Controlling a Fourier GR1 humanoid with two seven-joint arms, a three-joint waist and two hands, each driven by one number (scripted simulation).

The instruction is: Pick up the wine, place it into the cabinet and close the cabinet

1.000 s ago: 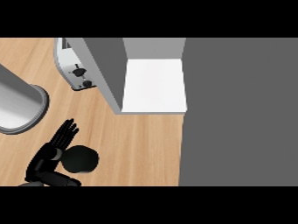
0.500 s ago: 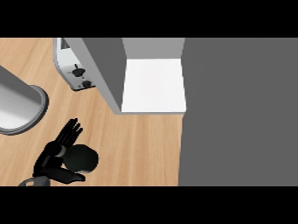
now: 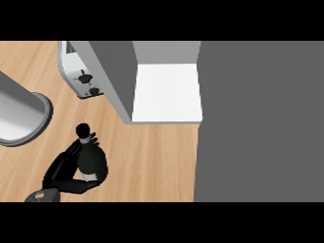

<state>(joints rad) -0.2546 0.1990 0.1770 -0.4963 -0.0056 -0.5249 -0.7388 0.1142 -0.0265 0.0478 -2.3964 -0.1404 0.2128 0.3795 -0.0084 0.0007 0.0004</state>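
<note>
**A:** Wine bottle (image 3: pixel 90 159), dark, sits at about seven o'clock of the view, on the wooden counter (image 3: pixel 157 156). Its neck tips up toward twelve, the cap near the big grey cylinder's (image 3: pixel 10 111) base.

**B:** Who has it?

**A:** One hand (image 3: pixel 64 171) is on it, coming in from the lower edge at seven o'clock. Fingers lie along the bottle's nine o'clock side and the thumb crosses under its base, so they are curled round the body. I read that as a grasp, placed low on the wide part so the neck stays free.

**B:** Which hand?

**A:** It shows at the view's left, so I take it for the left one. The right hand shows nowhere.

**B:** And the cabinet?

**A:** Cabinet (image 3: pixel 166 92) is at about one o'clock from the bottle, well apart from it. Its white shelf (image 3: pixel 168 95) shows open toward the viewer, with a grey panel (image 3: pixel 111 76) on its nine o'clock side; I judge that panel to be the cabinet's side wall. A toaster (image 3: pixel 80 76) stands just beyond that panel, at eleven o'clock.

**B:** What does the next step call for?

**A:** Probably lifting the bottle and carrying it toward one o'clock, passing the side wall's edge. The neck could catch that edge if the bottle tilts.
</note>
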